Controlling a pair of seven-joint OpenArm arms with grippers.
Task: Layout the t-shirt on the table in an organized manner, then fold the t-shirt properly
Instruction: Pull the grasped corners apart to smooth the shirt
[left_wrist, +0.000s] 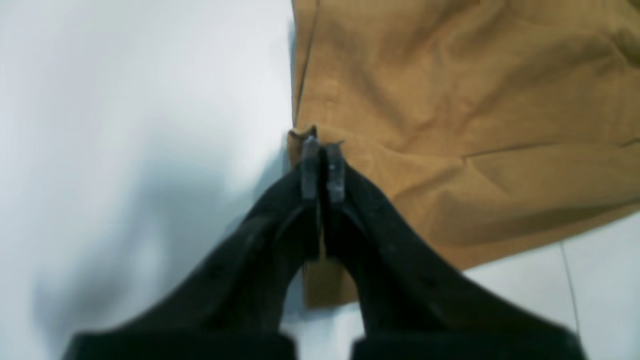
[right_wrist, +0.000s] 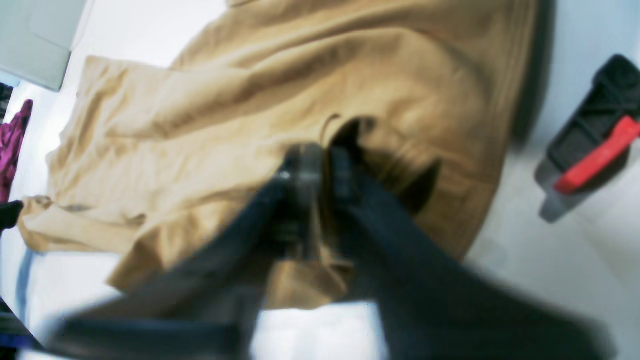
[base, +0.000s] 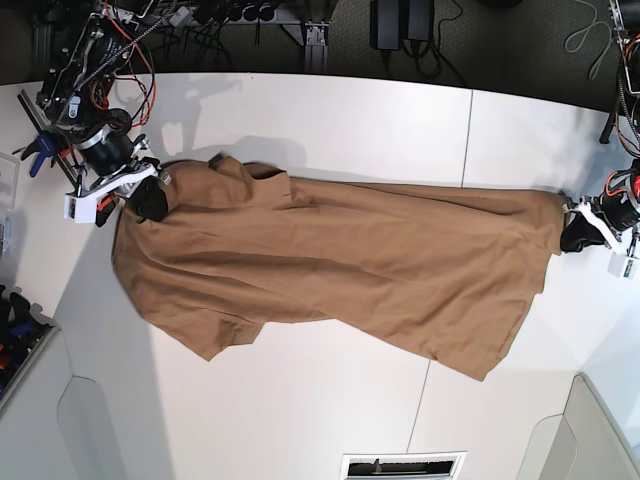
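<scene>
The tan-brown t-shirt (base: 340, 260) lies stretched lengthwise across the white table (base: 300, 400), wrinkled, with one sleeve (base: 215, 335) pointing toward the front edge. My left gripper (left_wrist: 322, 145) sits at the shirt's hem corner (left_wrist: 302, 134) on the right of the base view. Its jaws are almost together with a thin slit between them, and the frames do not show whether cloth is still pinched. My right gripper (right_wrist: 324, 167) is at the collar end (base: 150, 200), blurred. Its fingers stand slightly apart with tan cloth (right_wrist: 210, 125) showing between them.
A black and red tool (right_wrist: 595, 150) lies on the table beside the shirt's shoulder end. A magenta cloth (right_wrist: 12, 145) shows at the far edge. A dark seam (base: 468, 140) crosses the tabletop. Cables and hardware (base: 100, 40) crowd the back left corner.
</scene>
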